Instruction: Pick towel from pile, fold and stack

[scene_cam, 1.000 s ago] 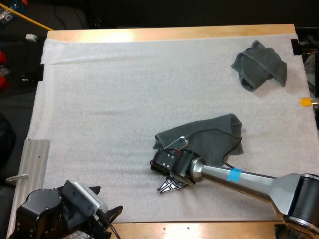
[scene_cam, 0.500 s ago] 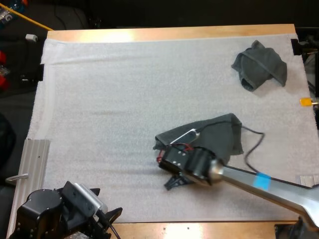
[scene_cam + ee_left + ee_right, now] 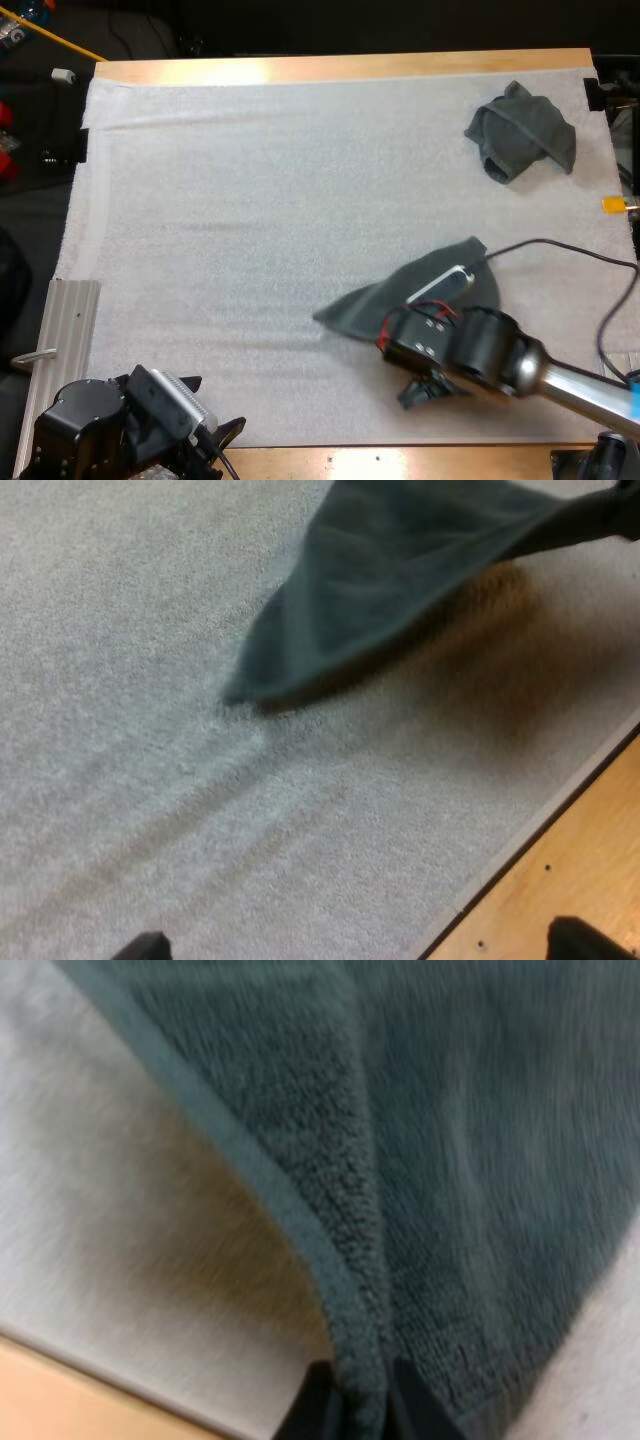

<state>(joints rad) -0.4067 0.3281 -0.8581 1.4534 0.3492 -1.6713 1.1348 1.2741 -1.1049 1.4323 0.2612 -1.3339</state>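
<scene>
Right gripper [image 3: 358, 1408]: pinching the towel's hemmed edge, with cloth between both fingers.
Held towel [image 3: 372, 303]: at the near right of the mat [image 3: 250, 200]. One end is raised at the gripper and the pointed corner trails on the mat.
Handling (judged): light and limp. The terry pile should grip well, but the cloth drapes and drags and will not hold a shape.
Hold point (judged): the thick hem at a corner.
Left gripper [image 3: 360, 948]: fingers spread and holding nothing, over bare mat near the desk [image 3: 300, 68] edge.
Crumpled towel [image 3: 520, 130]: at the far right of the mat, well apart.
</scene>
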